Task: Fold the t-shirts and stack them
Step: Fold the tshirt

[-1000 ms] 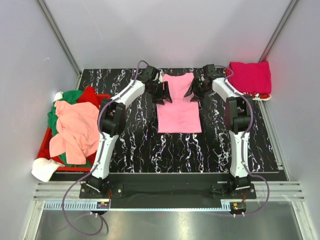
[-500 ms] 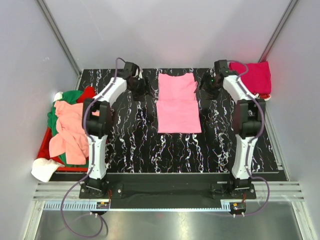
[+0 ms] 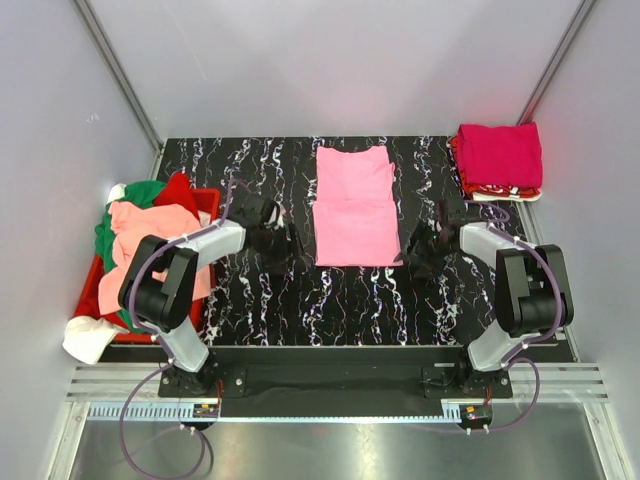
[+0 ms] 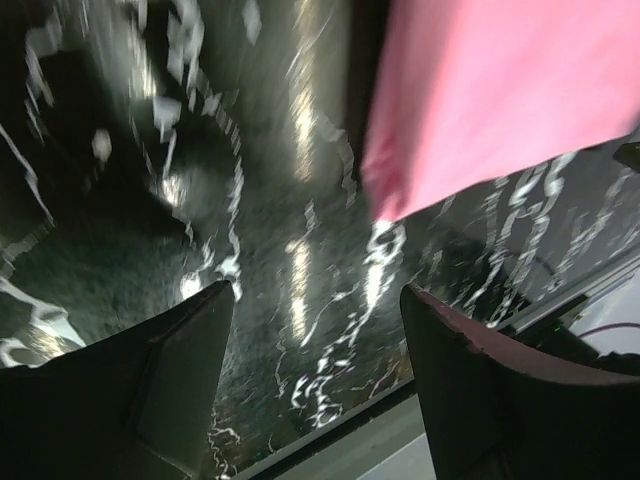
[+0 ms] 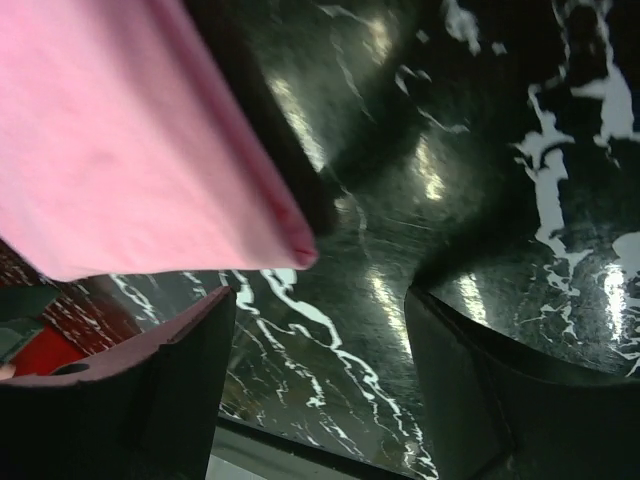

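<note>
Left pincer (image 3: 272, 245) and right pincer (image 3: 422, 252) open, flanking the pink t-shirt (image 3: 357, 210) on the tabletop (image 3: 330, 300).
Overhead we see the red crate (image 3: 208, 196) heaped with shirts (image 3: 150, 240); wrist views show empty jaws.

No text, label, brand, number or sign can be read in any of the views.
</note>
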`<state>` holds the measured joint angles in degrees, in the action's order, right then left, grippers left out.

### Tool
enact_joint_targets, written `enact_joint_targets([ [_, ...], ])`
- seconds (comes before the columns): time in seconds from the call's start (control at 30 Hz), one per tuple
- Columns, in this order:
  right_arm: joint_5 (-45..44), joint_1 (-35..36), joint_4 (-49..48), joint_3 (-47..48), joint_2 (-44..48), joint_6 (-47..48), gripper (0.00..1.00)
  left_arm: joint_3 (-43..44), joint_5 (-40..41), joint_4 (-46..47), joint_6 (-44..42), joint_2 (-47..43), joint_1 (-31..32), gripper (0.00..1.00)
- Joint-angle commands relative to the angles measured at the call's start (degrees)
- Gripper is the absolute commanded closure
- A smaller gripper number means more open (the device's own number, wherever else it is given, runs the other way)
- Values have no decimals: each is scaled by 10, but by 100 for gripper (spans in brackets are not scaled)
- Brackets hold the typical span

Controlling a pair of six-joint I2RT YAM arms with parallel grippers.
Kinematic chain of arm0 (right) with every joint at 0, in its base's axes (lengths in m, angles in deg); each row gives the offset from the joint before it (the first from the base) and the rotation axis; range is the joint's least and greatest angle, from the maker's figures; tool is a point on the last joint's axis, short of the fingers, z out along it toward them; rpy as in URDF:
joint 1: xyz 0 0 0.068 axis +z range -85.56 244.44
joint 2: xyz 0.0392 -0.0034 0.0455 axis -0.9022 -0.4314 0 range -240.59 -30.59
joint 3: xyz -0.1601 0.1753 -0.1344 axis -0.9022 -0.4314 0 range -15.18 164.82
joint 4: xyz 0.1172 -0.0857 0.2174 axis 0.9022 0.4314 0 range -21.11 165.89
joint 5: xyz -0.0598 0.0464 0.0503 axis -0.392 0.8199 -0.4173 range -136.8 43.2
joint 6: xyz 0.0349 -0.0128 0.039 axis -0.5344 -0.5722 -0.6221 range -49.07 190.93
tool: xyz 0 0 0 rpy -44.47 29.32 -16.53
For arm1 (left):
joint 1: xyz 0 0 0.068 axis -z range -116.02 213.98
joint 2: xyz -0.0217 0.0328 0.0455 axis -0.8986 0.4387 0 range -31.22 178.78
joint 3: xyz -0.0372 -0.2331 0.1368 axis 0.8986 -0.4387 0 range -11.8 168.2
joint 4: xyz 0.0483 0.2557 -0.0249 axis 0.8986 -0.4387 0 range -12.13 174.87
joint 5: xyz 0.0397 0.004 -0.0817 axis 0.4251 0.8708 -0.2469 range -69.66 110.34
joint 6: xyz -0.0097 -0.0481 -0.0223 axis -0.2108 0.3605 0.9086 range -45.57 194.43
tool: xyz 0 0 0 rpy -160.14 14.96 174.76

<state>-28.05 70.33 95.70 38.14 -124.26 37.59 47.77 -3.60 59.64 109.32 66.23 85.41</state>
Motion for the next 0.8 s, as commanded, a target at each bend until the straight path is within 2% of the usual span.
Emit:
enact_joint_targets([
  [0.0,14,3,-68,-25,24,-15,25,-36,-7,94,41,-21,23,28],
  [0.23,20,3,-100,-40,-13,-20,30,-45,27,123,78,11,58,30],
  [0.63,26,3,-136,-43,-46,-23,59,-36,68,148,102,69,75,38],
  [0.77,29,3,-142,-46,-55,-23,64,-28,75,157,105,82,75,44],
])
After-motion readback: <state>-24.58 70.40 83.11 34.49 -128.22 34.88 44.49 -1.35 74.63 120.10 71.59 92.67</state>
